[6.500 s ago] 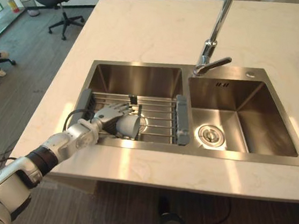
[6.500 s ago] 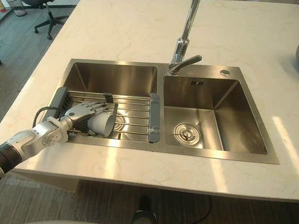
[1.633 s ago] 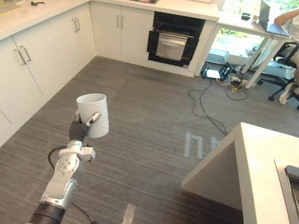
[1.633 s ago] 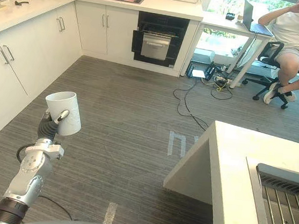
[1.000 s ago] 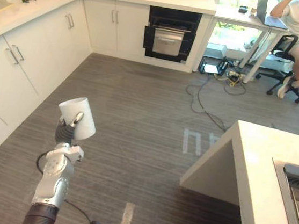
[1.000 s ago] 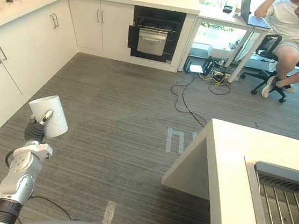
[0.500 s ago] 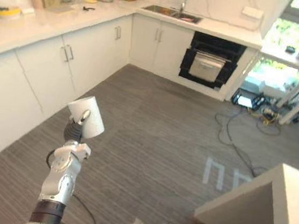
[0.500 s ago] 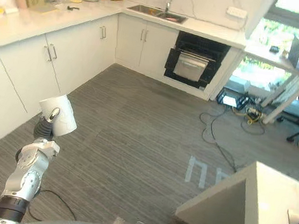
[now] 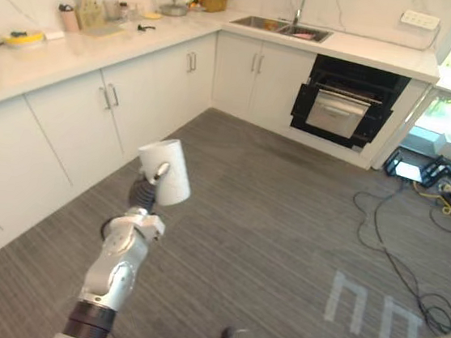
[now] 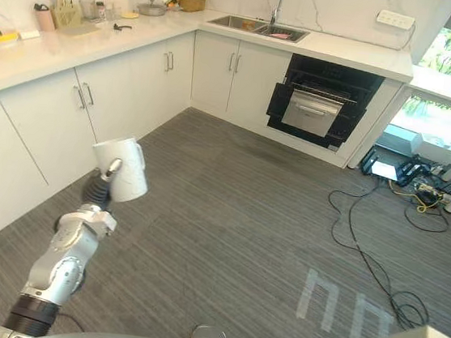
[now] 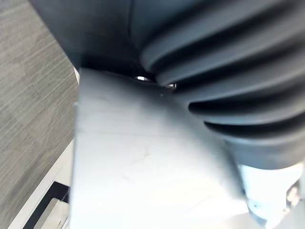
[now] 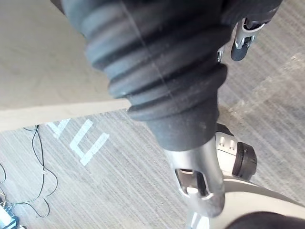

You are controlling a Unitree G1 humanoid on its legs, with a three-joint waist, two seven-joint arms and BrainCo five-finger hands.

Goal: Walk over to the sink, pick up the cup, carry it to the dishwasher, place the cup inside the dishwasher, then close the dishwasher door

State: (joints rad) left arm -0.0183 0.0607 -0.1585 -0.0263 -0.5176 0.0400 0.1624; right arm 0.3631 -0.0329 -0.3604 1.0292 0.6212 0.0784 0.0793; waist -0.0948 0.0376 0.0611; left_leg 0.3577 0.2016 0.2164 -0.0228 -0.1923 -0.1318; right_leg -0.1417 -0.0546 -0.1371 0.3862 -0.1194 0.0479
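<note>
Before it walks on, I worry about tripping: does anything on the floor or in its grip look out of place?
Yes. Loose black cables trail across the floor at the right, a possible snag if it heads that way. The white cup sits tilted in the left hand; no spill shows.

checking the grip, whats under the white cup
The left robot hand holds the white cup around its side, one silver-tipped finger up it. The other fingers are hidden behind the cup.

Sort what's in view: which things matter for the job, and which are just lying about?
Job:
cup, held in the left hand
dishwasher under the far counter

Lying about, on the counter:
pot
basket
bottle
</note>
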